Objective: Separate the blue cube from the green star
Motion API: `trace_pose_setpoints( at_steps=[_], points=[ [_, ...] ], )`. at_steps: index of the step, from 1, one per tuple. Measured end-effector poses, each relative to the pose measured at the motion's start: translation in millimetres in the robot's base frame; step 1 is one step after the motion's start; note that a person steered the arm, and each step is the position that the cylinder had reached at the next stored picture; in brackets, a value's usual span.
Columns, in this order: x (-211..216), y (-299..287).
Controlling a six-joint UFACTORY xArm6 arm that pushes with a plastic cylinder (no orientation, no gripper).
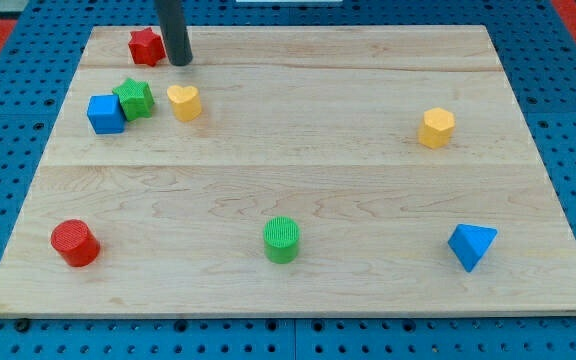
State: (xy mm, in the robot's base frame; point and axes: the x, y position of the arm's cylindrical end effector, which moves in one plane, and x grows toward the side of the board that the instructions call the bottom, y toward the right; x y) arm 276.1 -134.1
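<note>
My tip [179, 62] grasps nothing; the touching blue cube [105, 114] and green star [134, 98] lie toward the view's bottom-left of it.

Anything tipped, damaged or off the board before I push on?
Nothing stands out. All blocks sit on the board. The blue cube still touches the green star; my tip is above them in the view, beside the red star.

Bright, even overhead light falls on the pale desk [298, 180]; shadows are short and soft, without glare, and focus is sharp.
</note>
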Motion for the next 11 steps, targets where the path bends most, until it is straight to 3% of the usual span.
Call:
trace_pose_setpoints(
  at_steps=[2,3,4,7,9,10,11],
  points=[
    [93.5,96.7],
    [139.0,45.6],
    [147.8,-43.0],
    [107.8,-100.0],
    [82.1,-104.3],
    [67.7,-85.2],
    [80.9,-33.5]
  ],
)
